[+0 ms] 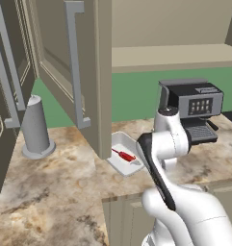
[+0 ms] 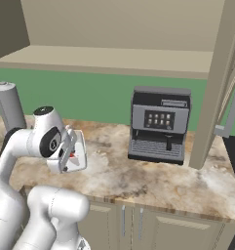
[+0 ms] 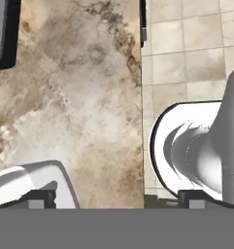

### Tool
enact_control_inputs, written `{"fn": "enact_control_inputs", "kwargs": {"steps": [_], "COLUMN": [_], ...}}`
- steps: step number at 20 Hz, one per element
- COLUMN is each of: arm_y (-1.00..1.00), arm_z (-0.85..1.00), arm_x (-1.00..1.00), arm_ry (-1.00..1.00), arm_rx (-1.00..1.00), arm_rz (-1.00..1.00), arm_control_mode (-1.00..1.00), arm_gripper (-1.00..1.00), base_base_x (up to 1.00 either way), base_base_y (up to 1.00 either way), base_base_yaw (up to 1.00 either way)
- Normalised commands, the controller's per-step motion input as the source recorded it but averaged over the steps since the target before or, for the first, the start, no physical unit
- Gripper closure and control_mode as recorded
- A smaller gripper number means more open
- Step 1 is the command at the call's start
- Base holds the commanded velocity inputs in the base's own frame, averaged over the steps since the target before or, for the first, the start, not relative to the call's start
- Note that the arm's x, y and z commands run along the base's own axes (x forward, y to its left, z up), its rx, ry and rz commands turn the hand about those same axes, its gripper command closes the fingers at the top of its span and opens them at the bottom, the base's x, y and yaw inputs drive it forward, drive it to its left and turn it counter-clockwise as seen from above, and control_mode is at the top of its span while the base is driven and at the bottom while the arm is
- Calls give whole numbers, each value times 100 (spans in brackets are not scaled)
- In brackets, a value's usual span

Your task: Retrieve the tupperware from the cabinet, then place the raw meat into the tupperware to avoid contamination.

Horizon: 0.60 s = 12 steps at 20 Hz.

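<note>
The tupperware [image 1: 119,143] stands on the marble counter just below the open door of the cabinet [image 1: 91,72]. The raw meat [image 1: 125,155], a small red chunk, lies inside it. From the right base view the tupperware [image 2: 81,148] and a bit of the red meat [image 2: 73,156] peek out behind my hand. My gripper [image 3: 117,198] points down over the counter beside the tupperware [image 3: 26,179], near the counter's front edge. Its fingertips [image 3: 41,198] stand wide apart with nothing between them, so it is open.
A coffee machine [image 1: 193,109] stands at the back right of the counter [image 1: 55,182]. A grey cylinder on a round base [image 1: 36,129] is at the left. The cabinet shelf [image 1: 175,55] runs above. Floor tiles [image 3: 191,48] lie beyond the counter edge.
</note>
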Motion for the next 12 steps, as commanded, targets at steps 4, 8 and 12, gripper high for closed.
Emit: {"fn": "enact_control_inputs", "kwargs": {"steps": [4, 8, 12], "arm_y": [-43, -27, -1], "arm_z": [3, 0, 7], "arm_x": [9, 6, -7], "arm_ry": [2, 6, 5], "arm_rx": [-2, -7, -14], "arm_rz": [29, 39, 48], "arm_control_mode": [-100, -100, -100], "arm_gripper": [-100, -100, -100], "base_base_x": [0, 0, 0], "base_base_y": [0, 0, 0], "base_base_yaw": [0, 0, 0]}}
